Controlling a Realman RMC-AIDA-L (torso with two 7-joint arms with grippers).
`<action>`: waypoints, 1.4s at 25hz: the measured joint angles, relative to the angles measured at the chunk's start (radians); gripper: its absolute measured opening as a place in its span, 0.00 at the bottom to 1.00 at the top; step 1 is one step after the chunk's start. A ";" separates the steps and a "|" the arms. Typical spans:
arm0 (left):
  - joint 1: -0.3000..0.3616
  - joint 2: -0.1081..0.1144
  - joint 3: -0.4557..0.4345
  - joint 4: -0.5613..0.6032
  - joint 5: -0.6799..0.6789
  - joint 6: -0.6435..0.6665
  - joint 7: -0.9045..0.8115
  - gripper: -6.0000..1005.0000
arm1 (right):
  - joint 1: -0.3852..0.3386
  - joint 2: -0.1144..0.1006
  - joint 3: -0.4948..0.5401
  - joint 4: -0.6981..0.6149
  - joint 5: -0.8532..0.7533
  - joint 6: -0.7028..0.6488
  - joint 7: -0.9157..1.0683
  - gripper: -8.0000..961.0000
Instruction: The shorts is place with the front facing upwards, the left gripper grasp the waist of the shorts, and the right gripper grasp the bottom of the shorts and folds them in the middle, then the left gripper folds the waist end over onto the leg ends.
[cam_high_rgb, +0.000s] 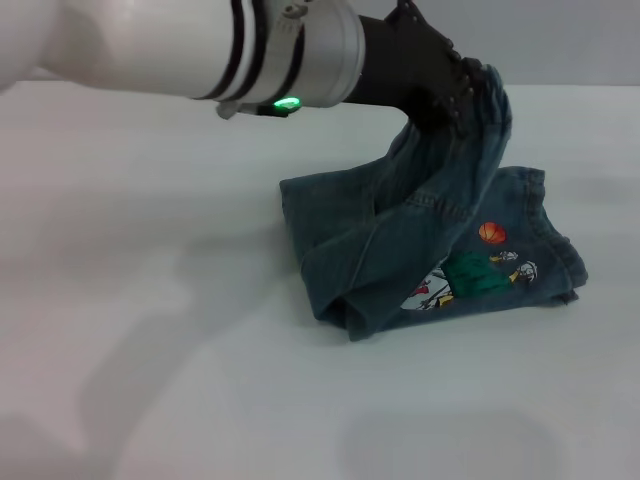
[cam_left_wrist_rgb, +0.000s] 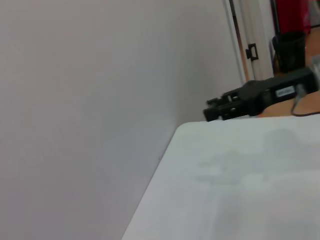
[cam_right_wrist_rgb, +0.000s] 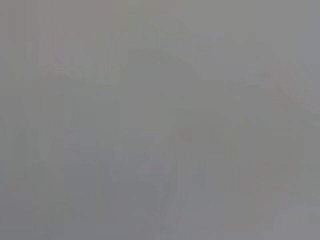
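The blue-green denim shorts lie doubled over on the white table, right of centre in the head view. The basketball-player embroidery and orange ball face up. My left gripper reaches in from the upper left and is shut on the waist of the shorts, holding it up above the rest of the cloth. The hemmed leg ends rest flat at the right. My right gripper shows only in the left wrist view, in the air over the table.
The white left arm spans the top of the head view. A plain wall and a doorway show in the left wrist view. The right wrist view is a uniform grey blur.
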 joint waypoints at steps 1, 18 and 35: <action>0.000 0.000 0.000 0.000 0.000 0.000 0.000 0.09 | -0.003 0.000 0.008 0.003 0.001 -0.005 -0.001 0.49; 0.006 0.000 0.053 -0.011 -0.004 -0.137 -0.043 0.42 | 0.022 -0.008 0.027 0.068 -0.005 -0.013 -0.039 0.49; 0.393 0.011 0.026 -0.054 -0.209 -0.794 0.047 0.83 | -0.005 0.008 0.060 0.087 0.017 -0.051 -0.168 0.49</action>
